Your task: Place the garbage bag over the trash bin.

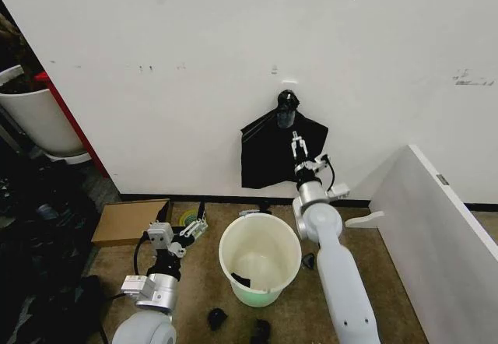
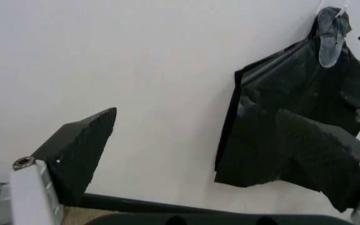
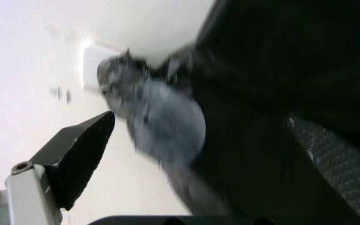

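Note:
The garbage bag, a flat diamond-shaped black plastic bundle (image 1: 272, 153) with a knotted top, hangs from a hook on the white wall. My right gripper (image 1: 296, 140) is raised against its front, just below the knot. It is open, and in the right wrist view the knot (image 3: 161, 122) and black plastic lie between its fingers (image 3: 73, 159). The cream-white trash bin (image 1: 268, 243) stands on the floor below, between my arms. My left gripper (image 1: 194, 226) hangs low to the bin's left, open and holding nothing, facing the bundle (image 2: 292, 117).
A small black scrap (image 1: 241, 280) lies inside the bin, and others (image 1: 217, 317) lie on the floor in front. A cardboard box (image 1: 128, 221) and a tape roll (image 1: 189, 218) sit left. A white panel (image 1: 443, 235) leans at right, an off-white tub (image 1: 39, 118) far left.

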Tool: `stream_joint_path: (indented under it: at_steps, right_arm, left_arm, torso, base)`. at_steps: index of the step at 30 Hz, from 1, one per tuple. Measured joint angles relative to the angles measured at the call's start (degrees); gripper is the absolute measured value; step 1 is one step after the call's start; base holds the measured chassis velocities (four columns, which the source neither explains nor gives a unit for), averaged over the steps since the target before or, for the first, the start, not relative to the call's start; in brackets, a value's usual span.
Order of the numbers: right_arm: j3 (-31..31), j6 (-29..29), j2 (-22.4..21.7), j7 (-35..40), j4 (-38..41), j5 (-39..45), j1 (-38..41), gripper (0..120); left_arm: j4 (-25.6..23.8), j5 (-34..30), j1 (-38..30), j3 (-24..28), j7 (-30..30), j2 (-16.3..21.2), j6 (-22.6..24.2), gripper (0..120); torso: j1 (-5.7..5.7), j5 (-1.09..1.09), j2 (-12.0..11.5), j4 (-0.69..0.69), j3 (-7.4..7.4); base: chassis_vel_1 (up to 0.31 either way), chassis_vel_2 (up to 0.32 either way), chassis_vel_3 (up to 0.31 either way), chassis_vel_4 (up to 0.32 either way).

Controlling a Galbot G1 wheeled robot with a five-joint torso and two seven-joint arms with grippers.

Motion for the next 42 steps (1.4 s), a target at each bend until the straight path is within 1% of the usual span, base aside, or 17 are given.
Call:
stream_joint_path:
  at_steps: [3, 6, 11, 12, 13, 15, 20, 21, 24, 27, 29, 30, 36, 37, 38, 40, 42]
  right_arm:
    - [0.4, 0.6, 0.0, -2.2, -3.4, -0.5, 2.9, 100]
    - [0.3, 0.6, 0.2, -3.8, -5.1, -1.3, 4.5, 100]
    - [-0.1, 0.6, 0.2, -5.2, -7.1, -3.2, 5.6, 100]
    - [-0.2, 0.7, 0.2, -5.4, -7.3, -3.4, 5.7, 97]
    - [-0.2, 0.7, 0.2, -5.4, -7.3, -3.4, 5.7, 97]
    - [-0.5, 0.7, 0.1, -5.8, -7.3, -3.5, 5.7, 91]
    - [-1.1, 0.8, 0.1, -8.3, -7.0, -3.9, 5.2, 69]
    - [-1.1, 0.8, 0.1, -8.3, -7.0, -3.9, 5.2, 69]
    - [-1.2, 1.1, 0.1, -9.3, -7.0, -4.0, 5.1, 57]
    - [-1.3, 1.2, 0.1, -9.7, -7.0, -4.2, 5.1, 48]
    - [-1.3, 1.6, 0.1, -10.1, -7.0, -4.5, 5.1, 36]
    - [-1.3, 1.6, 0.1, -10.1, -7.0, -4.5, 5.1, 36]
    - [-1.7, 3.3, 0.0, -10.2, -6.8, -5.8, 4.4, 10]
    - [-1.9, 3.4, 0.0, -10.1, -6.5, -5.9, 4.1, 8]
    - [-1.9, 3.4, 0.0, -10.1, -6.5, -5.9, 4.1, 8]
    - [-2.4, 3.5, 0.0, -10.0, -5.7, -6.2, 3.2, 0]
    - [-3.2, 3.6, 0.0, -10.0, -4.5, -6.5, 1.8, 0]
  left_arm:
    - [0.0, 0.0, 0.0, -0.1, -0.2, 0.2, 0.0, 100]
    - [0.8, 0.0, -0.2, -0.2, -0.3, 0.3, -0.1, 100]
    - [1.7, 0.0, -0.3, -0.3, -0.6, 0.3, -0.4, 100]
    - [1.9, 0.0, -0.4, -0.3, -0.7, 0.3, -0.4, 100]
    - [1.9, 0.0, -0.4, -0.3, -0.7, 0.3, -0.4, 100]
    - [2.1, 0.0, -0.5, -0.3, -0.8, 0.3, -0.5, 100]
    - [2.8, 0.2, -0.8, -0.2, -1.0, 0.1, -0.8, 100]
    - [2.8, 0.2, -0.8, -0.2, -1.0, 0.1, -0.8, 100]
    - [3.3, 0.6, -0.8, -0.1, -1.3, 0.0, -1.1, 100]
    - [3.5, 0.8, -0.8, -0.1, -1.4, -0.1, -1.3, 100]
    - [3.8, 1.0, -0.7, -0.1, -1.5, -0.1, -1.5, 100]
    - [3.8, 1.0, -0.7, -0.1, -1.5, -0.1, -1.5, 100]
    - [3.9, 1.3, -0.6, -0.1, -2.2, -0.3, -1.9, 100]
    - [3.9, 1.3, -0.5, -0.1, -2.3, -0.3, -1.9, 100]
    - [3.9, 1.3, -0.5, -0.1, -2.3, -0.3, -1.9, 100]
    - [3.9, 1.3, -0.5, 0.0, -2.4, -0.3, -2.0, 100]
    - [3.8, 1.3, -0.4, -0.1, -2.5, -0.3, -2.2, 100]
  torso:
    - [0.0, 0.01, 0.0, -0.01, 0.0]
    - [0.0, 0.0, 0.0, -0.01, 0.0]
    - [0.0, 0.01, 0.0, 0.0, 0.0]
    - [0.0, 0.0, 0.0, -0.01, 0.0]
    - [0.0, 0.0, 0.0, -0.01, 0.0]
    - [0.0, 0.0, 0.0, -0.01, 0.0]
    - [-0.01, 0.0, 0.0, 0.0, -0.01]
    - [-0.01, 0.0, 0.0, 0.0, -0.01]
    - [-0.01, 0.0, 0.0, -0.01, 0.0]
    - [-0.01, 0.0, 0.0, -0.01, 0.0]
    - [-0.01, 0.0, 0.0, 0.0, 0.0]
    - [-0.01, 0.0, 0.0, 0.0, 0.0]
    - [-0.01, 0.0, 0.0, -0.01, 0.0]
    - [-0.01, 0.0, 0.0, -0.01, 0.0]
    - [-0.01, 0.0, 0.0, -0.01, 0.0]
    - [-0.01, 0.0, 0.0, -0.01, -0.01]
    - [-0.01, 0.0, 0.0, -0.01, -0.01]
  base:
    - [0.0, 0.0, 0.0, 0.0]
    - [0.0, 0.0, 0.0, 0.0]
    - [0.0, 0.0, 0.0, 0.0]
    - [0.0, 0.0, 0.0, 0.0]
    - [0.0, 0.0, 0.0, 0.0]
    - [0.0, 0.0, 0.0, 0.0]
    - [0.0, 0.0, 0.0, 0.0]
    - [0.0, 0.0, 0.0, 0.0]
    - [0.0, 0.0, 0.0, 0.0]
    - [0.0, 0.0, 0.0, 0.0]
    - [0.0, 0.0, 0.0, 0.0]
    - [0.0, 0.0, 0.0, 0.0]
    - [0.0, 0.0, 0.0, 0.0]
    - [0.0, 0.0, 0.0, 0.0]
    - [0.0, 0.0, 0.0, 0.0]
    - [0.0, 0.0, 0.0, 0.0]
    - [0.0, 0.0, 0.0, 0.0]
